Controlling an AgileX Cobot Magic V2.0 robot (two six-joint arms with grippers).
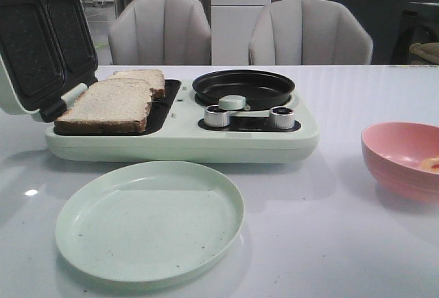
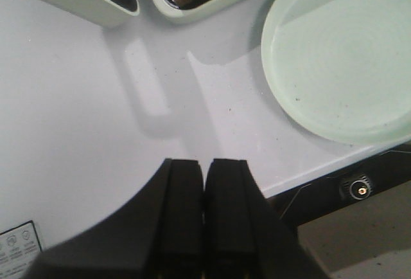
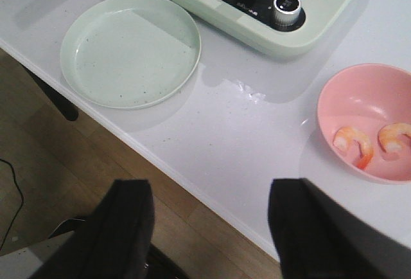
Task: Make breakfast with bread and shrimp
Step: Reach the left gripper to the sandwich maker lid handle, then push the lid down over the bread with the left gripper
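Bread (image 1: 110, 102), two pale beige slices with dark brown crusts, lies in the left-hand grill tray of the mint-green breakfast maker (image 1: 185, 140); the nearer slice overlaps the one behind it. I take that breakfast maker as my landmark on the white counter (image 1: 302, 229). Its ridged black lid (image 1: 44, 37) stands open at its left end. On its right half sits a round black frying pan (image 1: 243, 86), and in front of the pan I see two silver knobs (image 1: 218, 116) with a pale green handle between them. Some small print runs along the dark control panel by the knobs in the right wrist view, but I cannot read it.

Just in front of the breakfast maker lies a round, pale green plate (image 1: 149, 221), speckled with a few dark crumbs. Off to the maker's right, well apart from it, stands a pink bowl (image 1: 405, 157), and in it I can see two orange-pink curled shrimp (image 3: 356, 144) lying side by side near the bottom.

My left gripper (image 2: 204, 176) hangs over bare counter in front of the maker's left corner, its black jaws pressed together with nothing between them. A white sticker with small symbols shows at the edge of that view; I cannot make out its writing. My right gripper (image 3: 209, 221) sits over the counter's front edge, beyond the plate from the maker, jaws spread wide and holding nothing.
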